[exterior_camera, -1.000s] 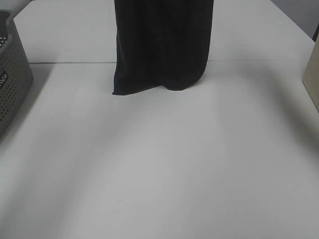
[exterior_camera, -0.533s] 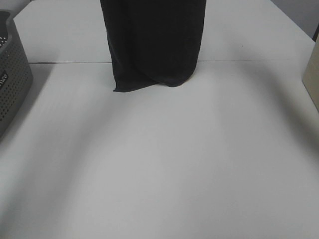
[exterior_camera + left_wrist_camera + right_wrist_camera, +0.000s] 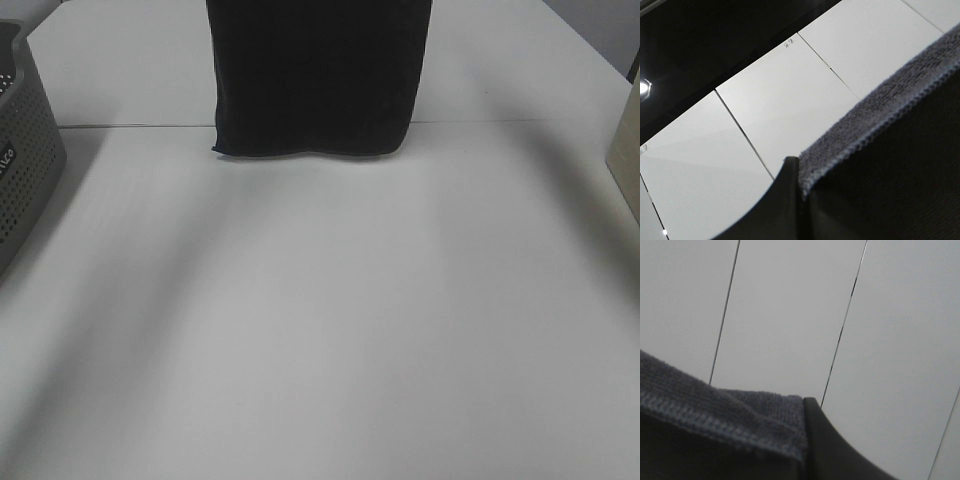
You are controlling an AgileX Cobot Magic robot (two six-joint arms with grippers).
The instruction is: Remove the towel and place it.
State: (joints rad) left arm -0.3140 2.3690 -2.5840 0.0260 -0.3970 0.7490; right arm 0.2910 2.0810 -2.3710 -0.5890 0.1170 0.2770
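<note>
The dark towel (image 3: 315, 75) hangs as a flat sheet from above the top edge of the exterior view, at the far middle of the white table (image 3: 320, 320). Its lower hem runs straight and level; whether it touches the table I cannot tell. Both arms are out of that view. In the left wrist view my left gripper (image 3: 799, 175) is shut on the towel's (image 3: 890, 165) stitched edge at a corner. In the right wrist view my right gripper (image 3: 805, 412) is shut on the towel's (image 3: 715, 440) other top corner. Both wrist cameras look up at white panels.
A grey perforated basket (image 3: 25, 150) stands at the table's left edge. A beige box (image 3: 625, 150) shows at the right edge. A thin seam (image 3: 520, 121) crosses the table just behind the towel's lower hem.
The towel's lower end has risen and spread. It was narrower with a curled, bunched bottom; now the hem hangs higher, straight and wider.
</note>
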